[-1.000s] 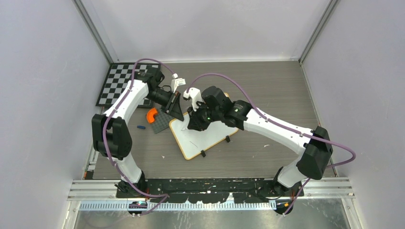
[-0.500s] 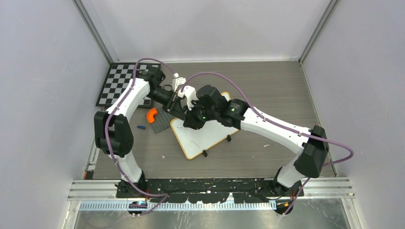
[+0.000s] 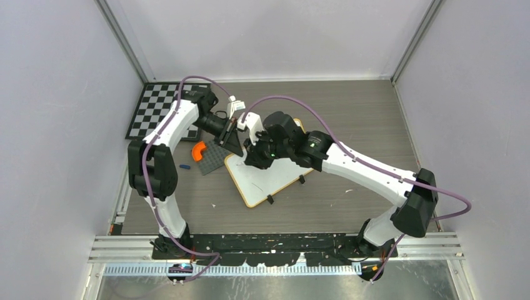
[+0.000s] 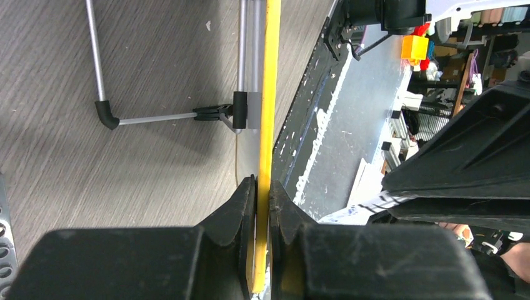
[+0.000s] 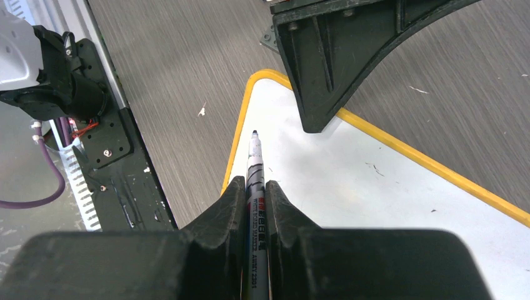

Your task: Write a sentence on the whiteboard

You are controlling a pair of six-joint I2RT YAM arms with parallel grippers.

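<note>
Firmly pinched: left gripper [image 4: 262, 187] on whiteboard [image 4: 272, 75] frame edge; right gripper [image 5: 255, 187] clamps marker [image 5: 255, 156], tip over whiteboard corner, contact unclear.

Checkerboard [image 3: 153, 109], studded plate [image 3: 211, 160], orange piece [image 3: 198, 150]

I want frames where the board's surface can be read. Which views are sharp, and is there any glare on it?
Top view: evenly lit and sharp, though the right arm covers part of the whiteboard. Right wrist view: marker and board face crisp, no glare, near jaws dark. Left wrist view: board seen edge-on, its face not showing.
</note>
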